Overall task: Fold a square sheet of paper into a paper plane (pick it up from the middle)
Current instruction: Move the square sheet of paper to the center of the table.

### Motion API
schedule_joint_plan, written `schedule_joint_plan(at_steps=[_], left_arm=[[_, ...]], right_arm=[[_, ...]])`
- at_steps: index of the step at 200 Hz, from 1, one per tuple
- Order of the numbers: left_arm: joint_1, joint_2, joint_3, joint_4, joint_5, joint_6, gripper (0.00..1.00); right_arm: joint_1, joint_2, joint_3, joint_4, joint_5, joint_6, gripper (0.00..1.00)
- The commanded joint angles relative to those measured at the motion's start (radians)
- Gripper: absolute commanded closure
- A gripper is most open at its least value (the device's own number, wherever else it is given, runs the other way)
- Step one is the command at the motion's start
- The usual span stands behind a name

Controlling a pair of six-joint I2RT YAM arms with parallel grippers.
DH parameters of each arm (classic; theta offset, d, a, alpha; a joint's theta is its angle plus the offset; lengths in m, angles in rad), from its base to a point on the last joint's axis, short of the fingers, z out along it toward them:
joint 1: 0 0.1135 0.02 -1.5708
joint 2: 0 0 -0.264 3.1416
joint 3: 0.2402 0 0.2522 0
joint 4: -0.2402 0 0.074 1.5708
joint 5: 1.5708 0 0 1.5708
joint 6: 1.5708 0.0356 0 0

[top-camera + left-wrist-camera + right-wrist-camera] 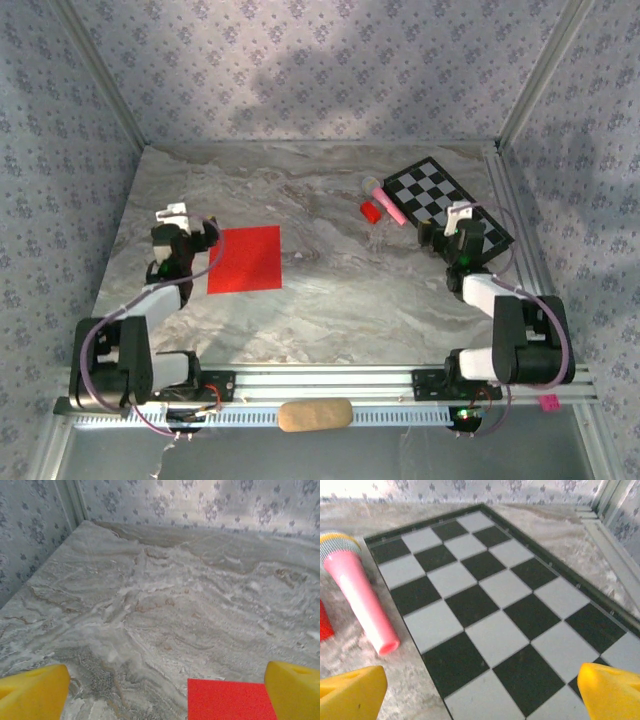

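The red square sheet of paper (pixel 245 259) lay flat on the bench (pixel 340 295), thin, floppy, light; a middle pinch looked wisest. Both arms' jaws stood spread, empty.

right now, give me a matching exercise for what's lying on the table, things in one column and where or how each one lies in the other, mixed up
Things:
1. square sheet of paper
2. checkerboard
3. pink microphone
4. small red block

Place or state:
a. sits just left of the pink microphone
b. lies flat and unfolded on the left side
c. black and white squares, far right
d. lies beside the checkerboard's left edge

Pairs: 1-b, 2-c, 3-d, 4-a
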Motion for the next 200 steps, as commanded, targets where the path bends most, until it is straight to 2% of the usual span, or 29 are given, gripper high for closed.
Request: schedule_joint_plan(at_steps=[1,27,50,72,94,116,137,165,200], left_arm=[[0.002,-0.075,0.053,-0.210,-0.012,-0.111,0.00],[0.004,-0.088,0.182,-0.492,-0.037,-0.321,0.00],[0.013,-0.035,0.239,-0.526,0.163,-0.342,0.00],[0.010,0.049,0.279,-0.501,0.346,-0.369,0.00],[-0.034,0.143,0.347,-0.545,0.435,-0.364,0.00],[-0.136,0.235,0.419,-0.643,0.405,-0.308,0.02],[-0.208,0.326,0.466,-0.701,0.358,-0.301,0.03],[-0.263,0.418,0.510,-0.733,0.353,-0.316,0.04],[-0.297,0.477,0.534,-0.784,0.289,-0.368,0.05]], right_arm=[[-0.005,-0.086,0.073,-0.275,-0.032,0.064,0.00],[-0.007,-0.145,0.123,-0.455,-0.098,0.174,0.00],[-0.023,-0.156,0.165,-0.565,-0.248,0.257,0.00],[-0.021,-0.168,0.174,-0.582,-0.398,0.303,0.00],[0.007,-0.179,0.180,-0.593,-0.462,0.327,0.00],[0.043,-0.163,0.203,-0.652,-0.515,0.320,0.00],[0.077,-0.158,0.217,-0.703,-0.493,0.326,0.00],[0.119,-0.158,0.210,-0.721,-0.495,0.345,0.00],[0.161,-0.162,0.202,-0.740,-0.456,0.366,0.00]])
